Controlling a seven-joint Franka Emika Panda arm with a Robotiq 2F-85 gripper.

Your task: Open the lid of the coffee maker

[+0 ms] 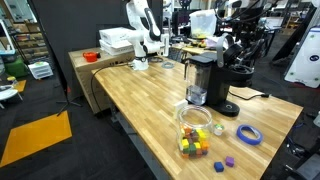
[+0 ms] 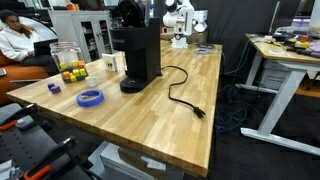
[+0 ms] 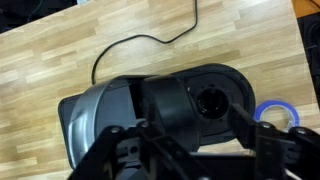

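The black coffee maker (image 1: 205,82) stands on the wooden table, and it shows in both exterior views (image 2: 140,55). In the wrist view I look straight down on its rounded head (image 3: 95,115). The dark lid (image 3: 165,105) lies between my fingers, with a round opening (image 3: 210,100) showing beside it. I cannot tell how far the lid is raised. My gripper (image 3: 190,132) is open, with one finger on each side of the head, and it holds nothing. In the exterior views it hangs right over the machine's top (image 1: 232,52) (image 2: 130,12).
A clear jar of coloured blocks (image 1: 195,128) stands next to the machine, with loose blocks in front of it. A blue tape ring (image 1: 248,133) (image 3: 280,112) lies by the base. The black power cord (image 2: 180,95) snakes across the table. The table edge is close by.
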